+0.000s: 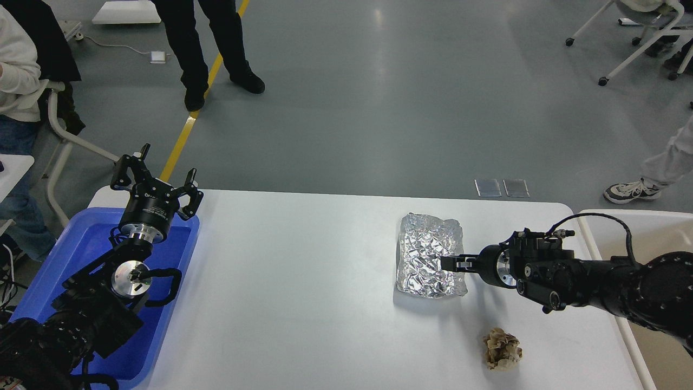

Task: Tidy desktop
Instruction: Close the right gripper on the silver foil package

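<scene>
A large white rectangular desktop [303, 292] with rounded corners and a smooth, faintly glossy face fills the lower middle of the head view. On its right half lies a crinkled sheet of silver aluminium foil [427, 254], roughly rectangular, its surface broken into small bright facets and its edges slightly turned up. Nearer the front edge, apart from the foil, sits a crumpled ball of tan-brown paper [502, 349], lumpy and matte.

The right gripper [447, 263] reaches in slanting down from the right on a black arm with a polished metal wrist ring. Its slim black fingers point at the foil's right edge and overlap that edge in the picture; seen edge-on they merge into one dark bar, so I cannot tell whether they are spread or closed, nor whether they touch the foil.

The left gripper [157, 176] stands raised above the far end of a blue plastic rectangular bin [59, 265] at the desktop's left side. Its black fingers are spread wide and hold nothing. The bare blue floor of the bin shows, though the arm covers much of it.

At the right side stands a beige bin with a white rim [595, 216]; the part in view shows only plain beige.
</scene>
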